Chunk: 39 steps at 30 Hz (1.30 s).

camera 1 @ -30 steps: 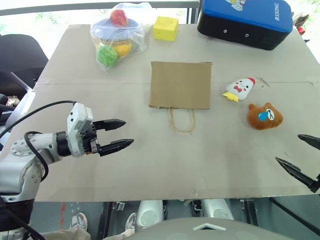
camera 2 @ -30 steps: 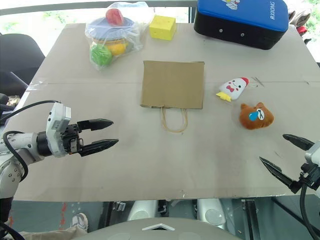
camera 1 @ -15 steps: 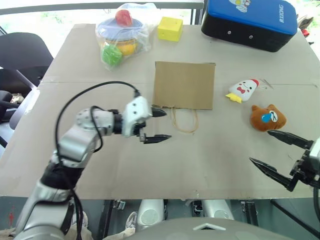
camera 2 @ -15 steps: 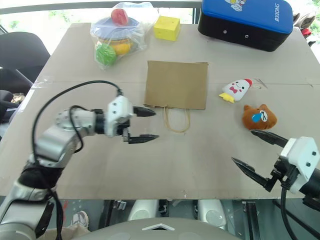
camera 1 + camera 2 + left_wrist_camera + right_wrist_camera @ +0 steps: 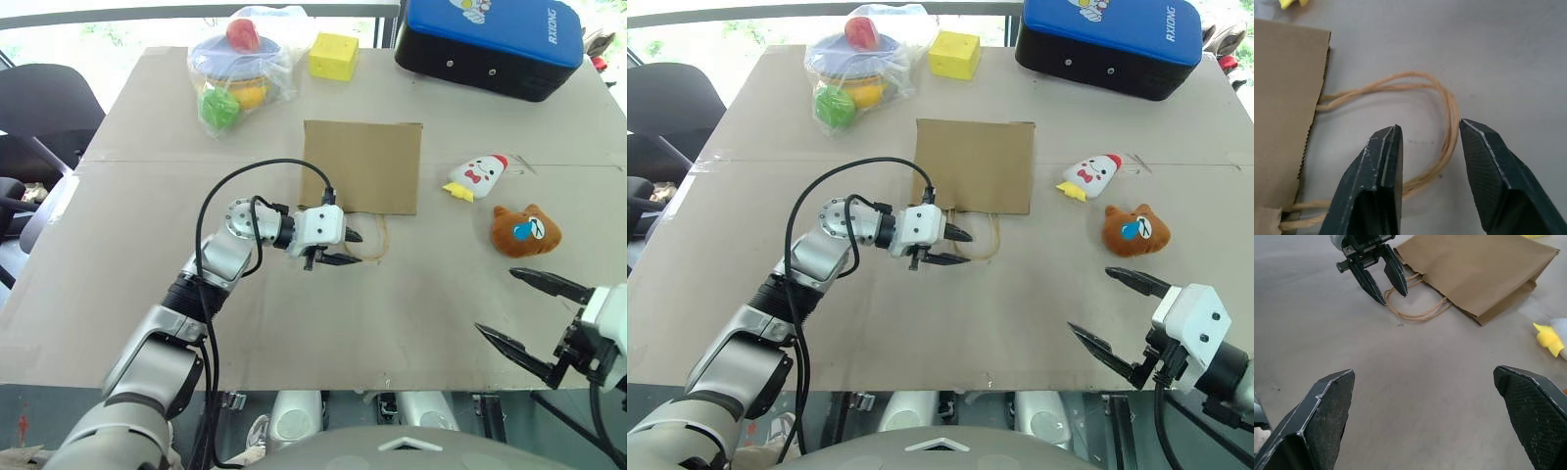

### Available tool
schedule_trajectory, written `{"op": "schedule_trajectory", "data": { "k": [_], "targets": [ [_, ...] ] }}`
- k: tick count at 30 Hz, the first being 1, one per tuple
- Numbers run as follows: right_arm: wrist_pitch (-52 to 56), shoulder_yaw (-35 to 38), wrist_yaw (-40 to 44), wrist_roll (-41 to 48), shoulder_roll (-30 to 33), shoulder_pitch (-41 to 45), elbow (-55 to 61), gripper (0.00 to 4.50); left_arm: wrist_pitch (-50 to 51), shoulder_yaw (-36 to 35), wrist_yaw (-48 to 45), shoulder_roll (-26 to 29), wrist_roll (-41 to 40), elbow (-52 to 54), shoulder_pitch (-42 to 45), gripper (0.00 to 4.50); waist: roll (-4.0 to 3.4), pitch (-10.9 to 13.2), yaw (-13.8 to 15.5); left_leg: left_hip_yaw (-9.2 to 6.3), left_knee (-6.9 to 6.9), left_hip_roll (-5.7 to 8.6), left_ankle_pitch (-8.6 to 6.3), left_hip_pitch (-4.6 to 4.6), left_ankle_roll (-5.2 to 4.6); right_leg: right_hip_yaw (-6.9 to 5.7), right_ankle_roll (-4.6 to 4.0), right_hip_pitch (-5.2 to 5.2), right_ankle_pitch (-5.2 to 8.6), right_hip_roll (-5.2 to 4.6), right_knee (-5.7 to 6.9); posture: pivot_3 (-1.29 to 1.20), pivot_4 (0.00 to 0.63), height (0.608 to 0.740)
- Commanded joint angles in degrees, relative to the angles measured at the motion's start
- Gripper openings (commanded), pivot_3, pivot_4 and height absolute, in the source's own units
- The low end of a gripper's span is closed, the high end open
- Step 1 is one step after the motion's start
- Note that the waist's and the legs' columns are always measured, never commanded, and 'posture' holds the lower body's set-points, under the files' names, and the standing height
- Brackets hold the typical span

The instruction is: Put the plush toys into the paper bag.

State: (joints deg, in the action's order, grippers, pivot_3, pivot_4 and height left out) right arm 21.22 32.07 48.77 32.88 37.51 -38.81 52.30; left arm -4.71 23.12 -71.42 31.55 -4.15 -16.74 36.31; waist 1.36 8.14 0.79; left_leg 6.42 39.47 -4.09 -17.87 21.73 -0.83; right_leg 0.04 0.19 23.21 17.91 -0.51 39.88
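Bright, even daylight — soft shadows, sharp focus throughout.

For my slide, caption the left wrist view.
Left gripper, fingers apart, straddling the cord handles of the flat paper bag.

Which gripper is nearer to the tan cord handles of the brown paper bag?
Left. The left gripper straddles the tan cord handles of the flat brown paper bag; the right gripper waits near the table's front edge.
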Motion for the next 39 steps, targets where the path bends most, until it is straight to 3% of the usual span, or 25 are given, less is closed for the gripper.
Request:
{"op": "schedule_trajectory", "data": {
  "k": [1,5,11,31,39],
  "targets": [
    [-1.67,1.1,-0.74,-0.47,-0.82,-1.09,2.66,4.5,-4.67,-0.46,-1.38,-0.79,1.04,-2.13,1.93,2.36,0.0,0.0,0.02,-0.01,0.01,0.0,0.0,0.01,0.0,-0.01,0.0,0.0,0.0,0.0,0.0,0.0,0.15,0.729],
    [-1.48,0.83,-1.59,-0.81,-1.22,-1.42,3.27,4.5,-5.07,-0.98,-3.11,-1.49,0.37,-3.34,2.22,2.36,0.0,0.0,0.0,-0.02,0.01,0.0,0.0,0.0,0.0,-0.03,0.0,0.0,0.0,0.01,0.02,0.0,0.15,0.729],
    [-1.32,0.57,-2.47,-0.85,-1.65,-2.21,4.32,4.5,10.52,-4.22,-4.86,-3.14,-5.75,-0.77,4.54,2.36,0.0,0.0,0.0,-0.05,0.04,-0.01,0.0,0.02,0.0,-0.07,0.0,0.0,0.0,0.01,0.03,0.0,0.15,0.729],
    [-1.02,0.0,-4.37,-1.13,-2.33,-4.46,6.64,4.5,23.38,-0.03,-0.97,-6.16,-0.93,4.78,6.14,2.36,0.0,0.0,0.01,-0.08,0.1,0.0,0.0,0.03,0.01,-0.05,0.0,-0.01,0.0,0.02,0.05,0.0,0.15,0.729],
    [-1.02,-0.51,-4.93,-1.47,-2.2,-4.41,6.66,4.5,37.62,0.89,2.17,-8.89,-1.73,7.58,7.7,2.36,0.0,0.0,0.0,-0.1,0.11,0.0,0.0,0.03,0.0,-0.04,0.0,-0.01,0.0,0.03,0.06,0.0,0.15,0.729]
  ]
}}
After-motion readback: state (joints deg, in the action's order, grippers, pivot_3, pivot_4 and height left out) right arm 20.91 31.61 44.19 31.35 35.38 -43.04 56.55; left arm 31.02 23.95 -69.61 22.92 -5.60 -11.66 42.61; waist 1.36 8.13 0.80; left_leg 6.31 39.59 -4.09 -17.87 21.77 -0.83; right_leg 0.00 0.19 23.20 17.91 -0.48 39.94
